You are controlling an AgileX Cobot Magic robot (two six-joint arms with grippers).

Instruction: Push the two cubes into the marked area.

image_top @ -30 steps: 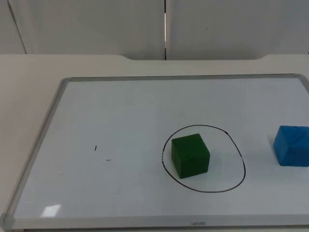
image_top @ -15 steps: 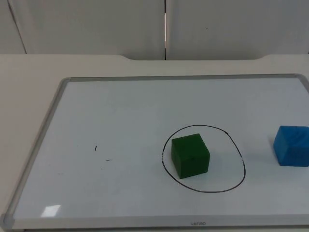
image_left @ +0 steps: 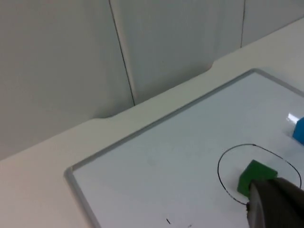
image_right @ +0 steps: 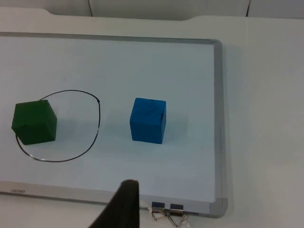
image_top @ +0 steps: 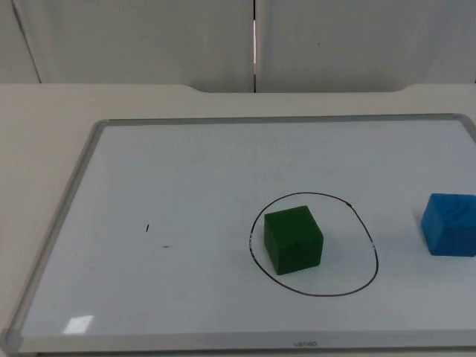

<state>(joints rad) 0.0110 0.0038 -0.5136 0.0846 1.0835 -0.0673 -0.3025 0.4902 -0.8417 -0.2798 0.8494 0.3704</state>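
A green cube (image_top: 293, 239) sits inside the black circle (image_top: 376, 260) drawn on the whiteboard (image_top: 74, 186), in its left half. A blue cube (image_top: 450, 224) stands outside the circle, to its right, near the board's right edge. In the left wrist view the green cube (image_left: 254, 175) lies just beyond my left gripper (image_left: 274, 206), which hovers above the board. My right gripper (image_right: 124, 206) hangs over the board's front edge, short of the blue cube (image_right: 148, 119), with the green cube (image_right: 34, 122) further to the side.
The whiteboard's grey frame (image_right: 217, 118) runs close to the blue cube. Metal binder clips (image_right: 166, 216) lie at the board's front edge. The grey partition wall (image_top: 253, 37) closes off the table at the back.
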